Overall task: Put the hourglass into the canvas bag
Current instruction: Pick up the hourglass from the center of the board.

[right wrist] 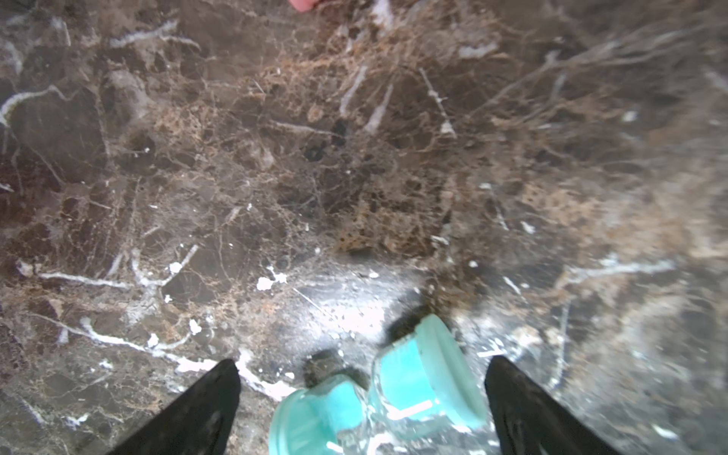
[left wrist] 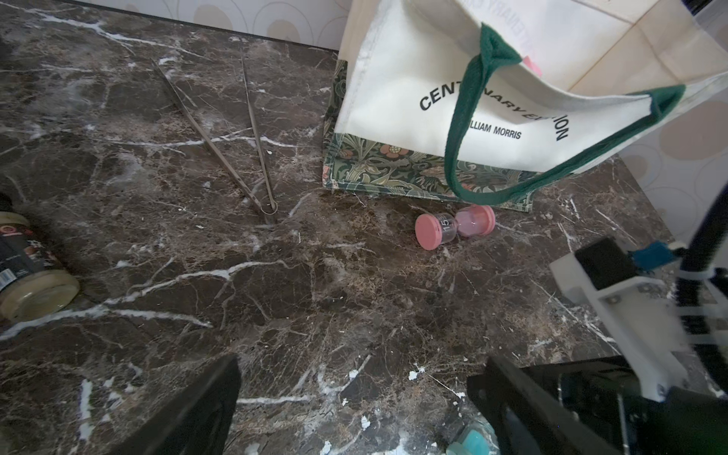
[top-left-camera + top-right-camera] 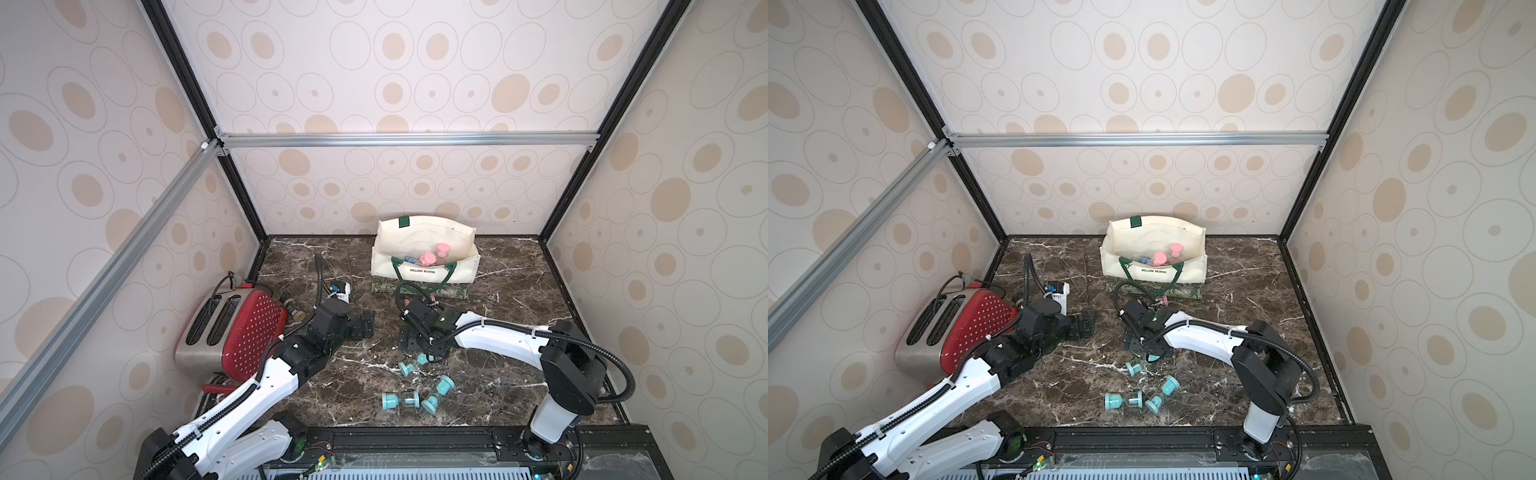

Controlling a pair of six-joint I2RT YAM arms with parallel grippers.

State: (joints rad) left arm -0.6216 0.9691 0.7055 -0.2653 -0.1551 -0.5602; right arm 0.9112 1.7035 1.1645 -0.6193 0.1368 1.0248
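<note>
Dark marble tabletop [image 3: 519,299] carries loose teal hourglasses [image 3: 400,400] at the near edge, and just past them the right gripper [image 1: 361,364] hangs low, jaws spread wide around another teal hourglass [image 1: 394,390] lying on its side, ungripped; I cannot tell if a finger touches it. To its left, the left gripper [image 2: 362,360] is equally wide and empty, beside a red toaster [image 3: 249,328]. Farther back, a pink hourglass [image 2: 453,226] lies just before the canvas bag [image 3: 461,268], whose wall half hides more pink ones.
</note>
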